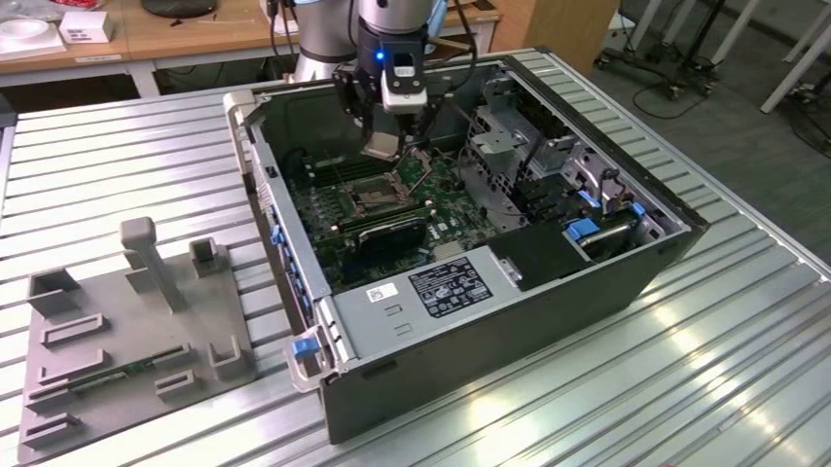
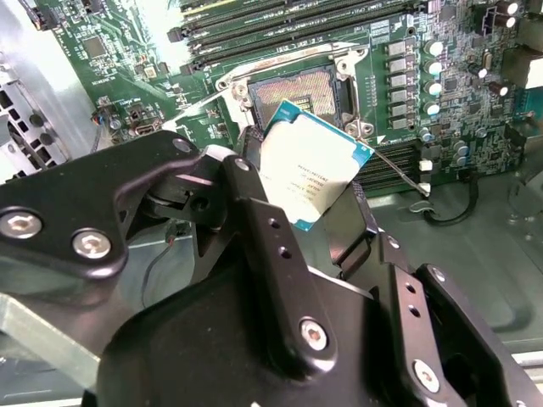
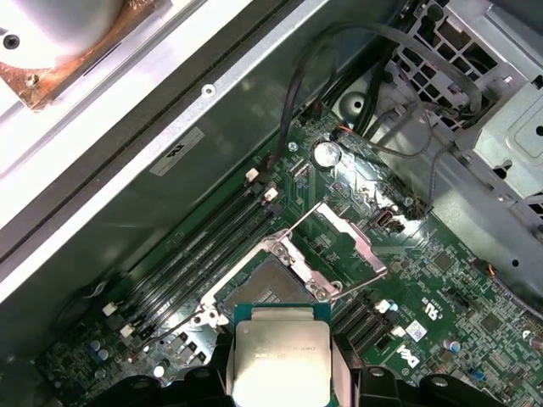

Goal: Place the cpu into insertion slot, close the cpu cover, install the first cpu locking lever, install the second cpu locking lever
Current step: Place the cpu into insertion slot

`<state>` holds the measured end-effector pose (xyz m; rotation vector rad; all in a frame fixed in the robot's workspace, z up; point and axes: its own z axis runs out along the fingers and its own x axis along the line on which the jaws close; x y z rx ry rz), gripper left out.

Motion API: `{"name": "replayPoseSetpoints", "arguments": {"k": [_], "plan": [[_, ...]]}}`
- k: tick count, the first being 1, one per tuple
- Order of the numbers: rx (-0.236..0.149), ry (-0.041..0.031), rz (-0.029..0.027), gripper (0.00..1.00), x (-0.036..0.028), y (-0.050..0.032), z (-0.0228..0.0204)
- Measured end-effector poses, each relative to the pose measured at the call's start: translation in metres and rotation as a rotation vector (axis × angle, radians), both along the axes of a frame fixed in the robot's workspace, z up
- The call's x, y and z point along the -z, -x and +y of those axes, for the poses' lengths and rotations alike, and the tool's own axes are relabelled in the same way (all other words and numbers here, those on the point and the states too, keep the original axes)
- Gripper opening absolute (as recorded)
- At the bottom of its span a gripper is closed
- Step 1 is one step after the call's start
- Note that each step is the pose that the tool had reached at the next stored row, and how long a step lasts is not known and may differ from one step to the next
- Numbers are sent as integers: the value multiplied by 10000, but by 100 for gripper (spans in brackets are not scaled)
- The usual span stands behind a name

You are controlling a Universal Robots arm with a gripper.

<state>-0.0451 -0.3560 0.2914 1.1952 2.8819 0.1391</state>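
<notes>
My gripper (image 1: 385, 131) hangs inside the open computer case (image 1: 649, 263), shut on the cpu (image 1: 380, 148). In both wrist views the silver-topped cpu (image 2: 310, 174) (image 3: 280, 356) sits between the black fingers (image 2: 254, 220), tilted and held above the board. The insertion slot (image 2: 293, 91) (image 3: 259, 284) lies open just beyond the chip, its tan pin field bare. The cpu cover (image 3: 344, 237) stands flipped back off the slot (image 1: 370, 199). A thin wire lever (image 2: 399, 165) sticks out beside the socket.
Long black memory slots (image 2: 280, 25) run beside the socket. A metal drive cage (image 1: 520, 146) and cables (image 3: 373, 51) stand at the exterior view's right. A grey fixture tray (image 1: 130, 331) lies on the ribbed table outside the case. A round silver thing on a brown plate stands beyond the case wall.
</notes>
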Motion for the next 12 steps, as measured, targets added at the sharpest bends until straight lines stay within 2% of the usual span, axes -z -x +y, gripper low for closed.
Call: {"name": "replayPoseSetpoints", "arguments": {"k": [12], "plan": [[2157,0,0,54,44,0,0]]}}
